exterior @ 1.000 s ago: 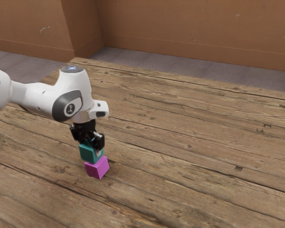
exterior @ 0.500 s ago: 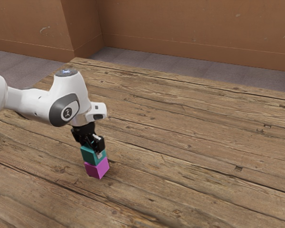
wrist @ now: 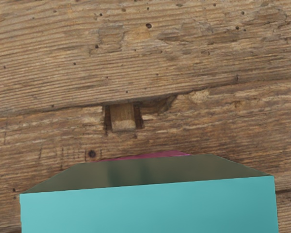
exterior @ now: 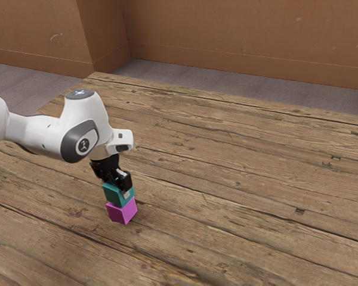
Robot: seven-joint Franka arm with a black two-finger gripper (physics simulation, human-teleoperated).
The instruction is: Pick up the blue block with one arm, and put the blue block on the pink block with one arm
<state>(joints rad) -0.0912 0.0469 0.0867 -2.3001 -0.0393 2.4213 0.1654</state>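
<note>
Held just above the pink block, the blue block was pinched on two sides by the gripper, reaching down from above it.

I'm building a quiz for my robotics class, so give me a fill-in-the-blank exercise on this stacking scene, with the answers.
The gripper is ____ on the blue block.
The gripper holds the blue block just above the pink block's ____ face.
The scene counts ____ blocks.
The pink block stands on a table of ____ planks.
Missing words: shut, top, two, wooden.
</note>
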